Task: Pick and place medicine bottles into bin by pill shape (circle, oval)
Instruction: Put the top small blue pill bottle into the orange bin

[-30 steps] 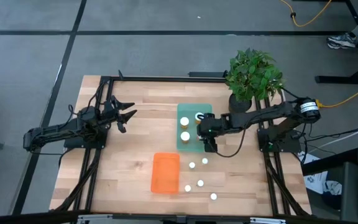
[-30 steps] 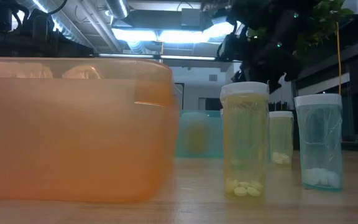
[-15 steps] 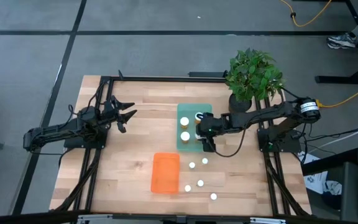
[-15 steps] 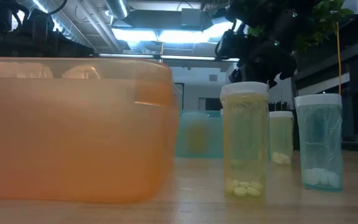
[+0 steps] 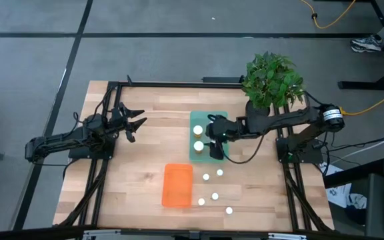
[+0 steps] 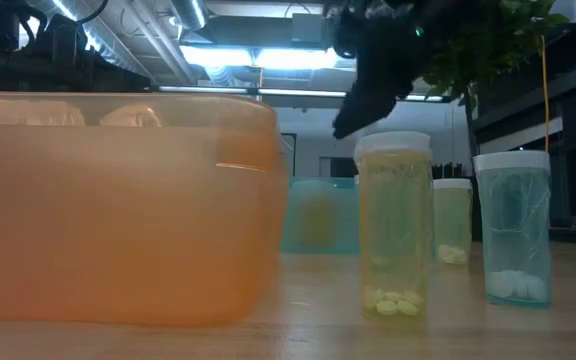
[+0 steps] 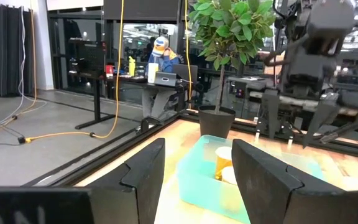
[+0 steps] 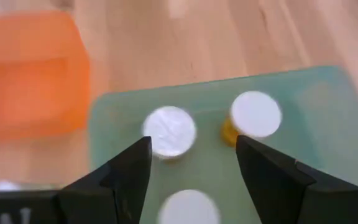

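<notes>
Your teal bin [image 5: 201, 121] and orange bin [image 5: 177, 185] split the sorting, one per pill shape. The right gripper [image 5: 215, 148] hangs over the teal bin, fingers spread and empty, probably just past a drop; four bottles [image 8: 169, 132] sit inside. Five more [image 5: 215, 197] wait on the wood. The left gripper [image 5: 136, 123] idles, open, far off. No label is readable.

The pale wooden desk [image 5: 145, 153] carries a translucent green tray [image 5: 202, 155] at centre, an orange plastic bin [image 5: 177, 185] at 6 o'clock, and five white-capped medicine bottles [image 5: 215, 197] toward 5 o'clock.
</notes>
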### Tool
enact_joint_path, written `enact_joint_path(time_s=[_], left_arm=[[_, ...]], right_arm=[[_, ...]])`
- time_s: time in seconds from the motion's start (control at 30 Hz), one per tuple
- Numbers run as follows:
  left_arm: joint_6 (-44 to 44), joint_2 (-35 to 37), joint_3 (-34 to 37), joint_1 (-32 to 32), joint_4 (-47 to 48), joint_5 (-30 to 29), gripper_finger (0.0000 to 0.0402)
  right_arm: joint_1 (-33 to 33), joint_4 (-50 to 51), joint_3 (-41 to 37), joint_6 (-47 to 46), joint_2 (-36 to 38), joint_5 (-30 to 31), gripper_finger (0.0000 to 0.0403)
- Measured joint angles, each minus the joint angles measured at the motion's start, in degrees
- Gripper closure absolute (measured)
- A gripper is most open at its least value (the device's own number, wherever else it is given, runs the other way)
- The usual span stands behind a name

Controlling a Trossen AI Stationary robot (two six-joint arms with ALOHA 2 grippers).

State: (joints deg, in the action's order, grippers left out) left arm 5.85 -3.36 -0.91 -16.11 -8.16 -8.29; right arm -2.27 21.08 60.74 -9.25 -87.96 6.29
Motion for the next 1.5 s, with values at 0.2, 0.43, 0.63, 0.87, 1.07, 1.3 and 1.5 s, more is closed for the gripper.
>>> enact_joint_path(time_s=[0.2,0.43,0.63,0.87,1.07,1.3,1.5], left_arm=[[0.0,0.0,0.0,0.0,0.0,0.0,0.0224],[0.0,0.0,0.0,0.0,0.0,0.0,0.0224],[0.1,0.0,0.0,0.0,0.0,0.0,0.0224],[0.1,0.0,0.0,0.0,0.0,0.0,0.0224],[0.1,0.0,0.0,0.0,0.0,0.0,0.0224],[0.3,0.0,0.0,0.0,-0.1,0.1,0.0224],[5.6,0.0,0.0,0.0,-2.5,2.2,0.0224]], right_arm=[[-3.4,14.0,7.5,-11.8,0.0,-4.9,0.0167],[-10.9,24.5,11.5,-10.1,0.8,-5.0,0.0167],[-14.2,24.6,11.6,-14.8,0.8,-4.6,0.0167],[-17.7,31.1,11.4,-20.1,1.4,1.1,0.0167],[-23.0,34.2,11.4,-25.1,3.0,7.0,0.0166],[-27.6,34.0,11.4,-26.6,5.6,9.1,0.0166],[-28.8,33.7,11.4,-26.5,6.3,9.2,0.0166]])
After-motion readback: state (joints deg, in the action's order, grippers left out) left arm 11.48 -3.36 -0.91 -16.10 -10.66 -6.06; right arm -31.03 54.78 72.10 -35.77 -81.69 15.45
